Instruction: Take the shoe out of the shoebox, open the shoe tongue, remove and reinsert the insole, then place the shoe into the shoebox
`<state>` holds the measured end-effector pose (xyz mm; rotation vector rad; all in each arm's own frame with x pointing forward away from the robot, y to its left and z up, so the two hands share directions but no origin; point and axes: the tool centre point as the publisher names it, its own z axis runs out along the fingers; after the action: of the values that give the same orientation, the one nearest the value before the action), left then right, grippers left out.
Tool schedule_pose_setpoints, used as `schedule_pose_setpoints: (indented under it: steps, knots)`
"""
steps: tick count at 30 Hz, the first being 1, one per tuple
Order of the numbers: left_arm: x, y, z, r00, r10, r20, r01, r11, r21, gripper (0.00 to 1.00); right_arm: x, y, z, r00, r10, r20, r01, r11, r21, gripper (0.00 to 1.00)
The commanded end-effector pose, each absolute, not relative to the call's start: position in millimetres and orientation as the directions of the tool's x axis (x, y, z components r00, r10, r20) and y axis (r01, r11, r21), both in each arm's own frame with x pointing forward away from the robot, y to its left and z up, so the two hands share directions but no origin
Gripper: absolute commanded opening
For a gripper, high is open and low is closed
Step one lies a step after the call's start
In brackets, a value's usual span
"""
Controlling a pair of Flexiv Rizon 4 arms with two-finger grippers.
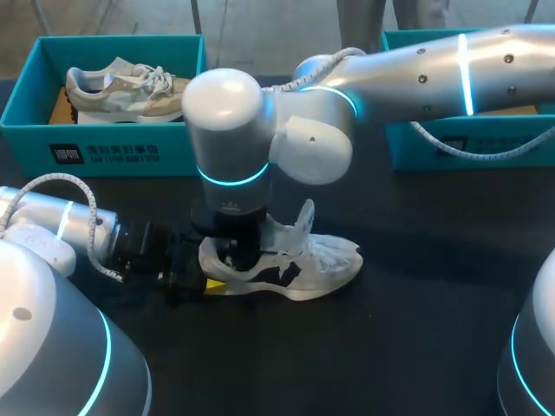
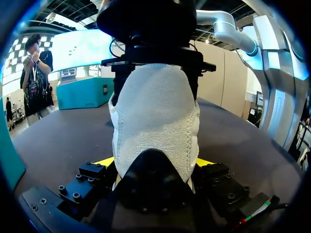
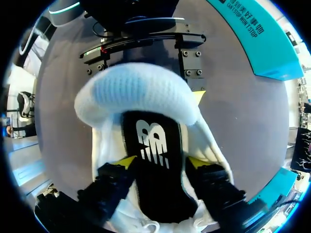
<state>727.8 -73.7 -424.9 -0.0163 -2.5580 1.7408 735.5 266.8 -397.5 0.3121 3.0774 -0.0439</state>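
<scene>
A beige sneaker (image 1: 121, 88) lies in a teal box (image 1: 24, 111) at the dark table's (image 1: 416, 347) far left corner.

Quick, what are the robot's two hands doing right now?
Left gripper: closed on the heel of the shoe.
Right gripper: apparently closed on the insole.

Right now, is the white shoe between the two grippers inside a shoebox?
No, the white shoe lies on the black table, out in front of the teal shoebox at the left.
</scene>
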Motion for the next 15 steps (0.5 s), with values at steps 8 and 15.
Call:
schedule_pose_setpoints:
  steps: [8, 15]
  knots:
    - [728, -73, -426, -0.999, 0.034, 0.032, -0.018, 0.367, -0.93, 0.0, 734, 279, -438, -0.984, 0.174, 0.035, 0.171, 0.983, -0.065, 0.8]
    - [728, -73, -426, -0.999, 0.034, 0.032, -0.018, 0.367, -0.93, 0.0, 728, 280, -449, -0.983, 0.172, 0.07, 0.166, 0.983, -0.084, 0.33]
